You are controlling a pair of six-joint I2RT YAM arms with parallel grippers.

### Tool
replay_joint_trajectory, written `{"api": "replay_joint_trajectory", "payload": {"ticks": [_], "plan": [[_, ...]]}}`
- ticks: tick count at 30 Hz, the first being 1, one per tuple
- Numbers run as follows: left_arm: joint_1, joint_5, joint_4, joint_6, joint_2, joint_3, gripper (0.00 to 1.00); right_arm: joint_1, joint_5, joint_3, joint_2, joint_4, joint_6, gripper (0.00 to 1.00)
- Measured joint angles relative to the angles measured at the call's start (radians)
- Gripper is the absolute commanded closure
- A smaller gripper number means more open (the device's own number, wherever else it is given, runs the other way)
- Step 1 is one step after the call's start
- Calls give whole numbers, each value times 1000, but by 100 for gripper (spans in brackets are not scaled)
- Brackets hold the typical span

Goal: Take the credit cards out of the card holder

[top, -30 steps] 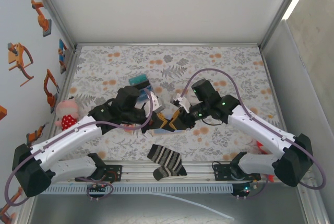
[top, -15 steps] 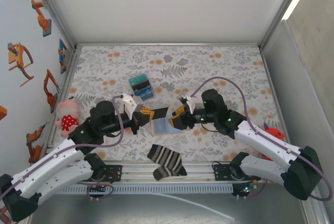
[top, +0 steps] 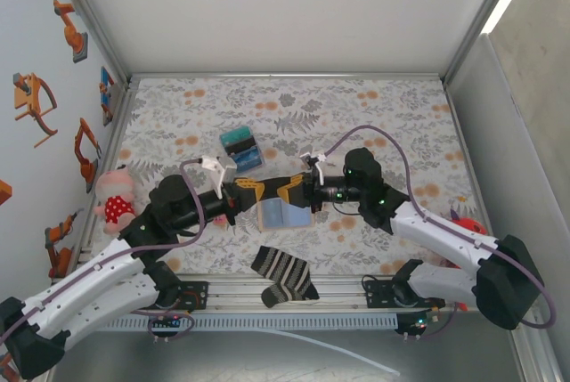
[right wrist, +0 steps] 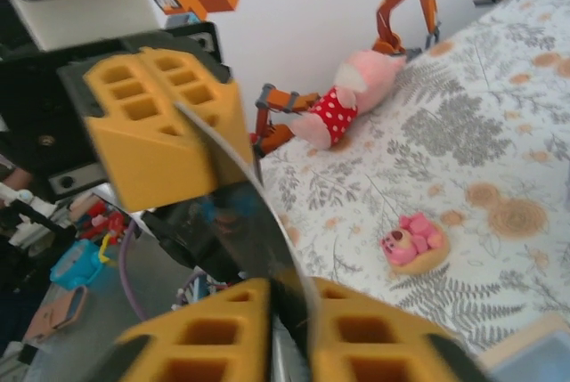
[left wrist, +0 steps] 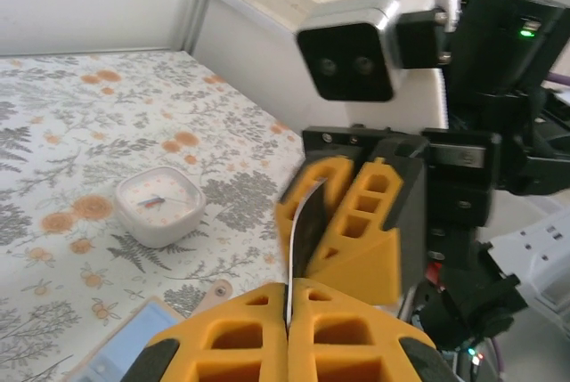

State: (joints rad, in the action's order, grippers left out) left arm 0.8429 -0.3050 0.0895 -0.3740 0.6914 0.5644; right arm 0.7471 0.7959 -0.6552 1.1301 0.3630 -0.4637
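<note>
Orange jaws of left gripper (top: 260,192) pinch one card, right gripper (top: 280,192) closing on it (left wrist: 301,222), clear of the holder (top: 283,215); recommend one side release before it bends.

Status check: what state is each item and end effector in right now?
credit card: off the table, bowed, pinched at one end.
left end effector: shut on the credit card.
right end effector: closing on the credit card.
card holder: lying open on the table.
sock: lying flat, untouched.

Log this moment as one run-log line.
left jaws: shut on thin bent card; right jaws: closing on same card; tan wallet: on table
</note>
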Motion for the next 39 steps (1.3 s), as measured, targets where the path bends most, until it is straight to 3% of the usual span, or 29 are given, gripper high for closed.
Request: {"api": "replay_joint_trajectory", "payload": {"ticks": [4, 10, 16, 24, 31, 34, 37, 39], "plan": [[-3, 11, -51, 30, 4, 19, 64, 3, 16, -2, -23, -24, 11, 100], [-3, 8, -241, 168, 76, 184, 49, 3, 4, -40, -41, -159, 68, 100], [-3, -11, -381, 301, 176, 315, 47, 3, 7, -77, -41, -253, 106, 100], [-6, -60, -521, 418, 317, 423, 57, 13, 27, -113, -12, -316, 137, 100], [-27, -174, -584, 461, 373, 463, 99, 16, 17, -118, -11, -359, 156, 100], [-36, -207, -595, 467, 376, 466, 100, 16, 11, -119, -11, -368, 170, 100], [-47, -218, -594, 466, 380, 466, 100, 19, -12, -121, -12, -371, 178, 72], [-58, -208, -594, 467, 378, 465, 100, 19, -56, -121, -15, -379, 185, 61]]}}
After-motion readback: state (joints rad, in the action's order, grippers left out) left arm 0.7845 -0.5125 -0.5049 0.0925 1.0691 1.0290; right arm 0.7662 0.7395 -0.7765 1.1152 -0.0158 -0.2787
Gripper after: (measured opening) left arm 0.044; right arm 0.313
